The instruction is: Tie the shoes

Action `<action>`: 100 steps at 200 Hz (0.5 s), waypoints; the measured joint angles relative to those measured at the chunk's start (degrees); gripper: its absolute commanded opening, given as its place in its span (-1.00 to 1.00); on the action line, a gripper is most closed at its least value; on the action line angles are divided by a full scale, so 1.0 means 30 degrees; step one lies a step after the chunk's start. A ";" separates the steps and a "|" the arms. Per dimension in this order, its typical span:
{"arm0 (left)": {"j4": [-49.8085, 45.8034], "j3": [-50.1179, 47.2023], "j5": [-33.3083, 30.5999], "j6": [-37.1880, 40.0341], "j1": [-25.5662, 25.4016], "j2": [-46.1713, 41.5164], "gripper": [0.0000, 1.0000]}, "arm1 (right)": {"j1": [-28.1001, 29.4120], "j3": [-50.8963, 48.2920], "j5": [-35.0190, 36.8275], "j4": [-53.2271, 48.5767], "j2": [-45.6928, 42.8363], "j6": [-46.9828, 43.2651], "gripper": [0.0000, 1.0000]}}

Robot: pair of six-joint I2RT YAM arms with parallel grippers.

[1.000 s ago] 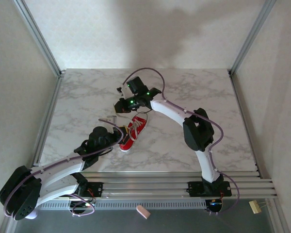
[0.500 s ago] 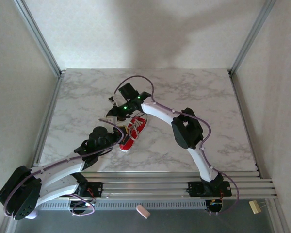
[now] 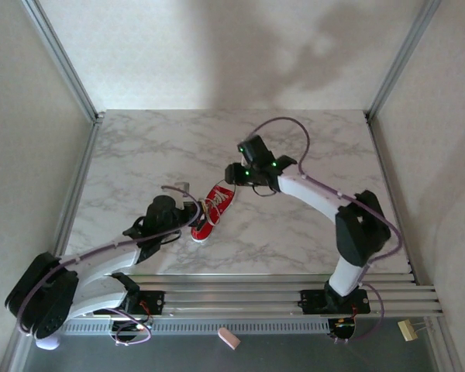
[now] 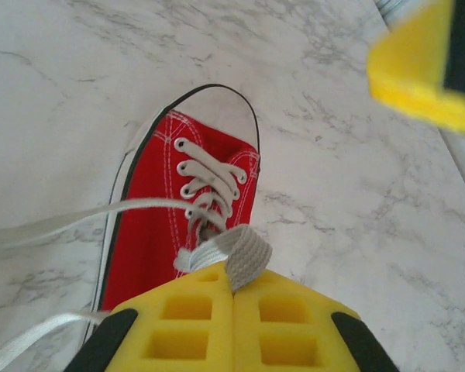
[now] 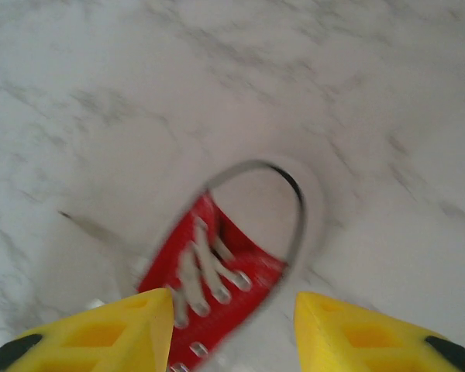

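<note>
A small red sneaker (image 3: pixel 214 209) with white laces and a white toe cap lies mid-table, toe pointing to the far right. My left gripper (image 3: pixel 194 212) sits at its left side, shut on a folded loop of white lace (image 4: pixel 240 253) pinched between the yellow fingertips (image 4: pixel 209 298) just behind the eyelets. One loose lace strand (image 4: pixel 70 219) runs off to the left across the marble. My right gripper (image 3: pixel 236 175) hovers just beyond the toe, open with nothing between its fingers. In the blurred right wrist view the shoe (image 5: pixel 225 267) lies between and below the open gripper (image 5: pixel 232 314).
The marble table (image 3: pixel 318 147) is bounded by aluminium posts and white walls on three sides, with rails (image 3: pixel 240 298) along the near edge. A small pink object (image 3: pixel 229 338) and a beige clip (image 3: pixel 407 329) lie below the rails.
My right gripper has opened, letting go of the lace, and swung from the shoe's far left to just right of its toe. The left gripper keeps its pinch on the lace loop.
</note>
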 measured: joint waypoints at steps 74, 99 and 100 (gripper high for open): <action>-0.2914 0.4255 0.3184 0.0729 0.1989 0.4401 -1.00 | 0.6331 -0.7118 0.5617 0.2958 -0.4546 0.0969 -0.17; -0.4801 0.6470 0.4517 0.1311 0.2572 0.6419 -1.00 | 0.8218 -0.7745 0.7919 0.3934 -0.5319 0.0211 -0.15; -0.4801 0.6470 0.4517 0.1311 0.2572 0.6419 -1.00 | 0.8291 -0.7745 0.8072 0.4007 -0.5326 0.0073 -0.15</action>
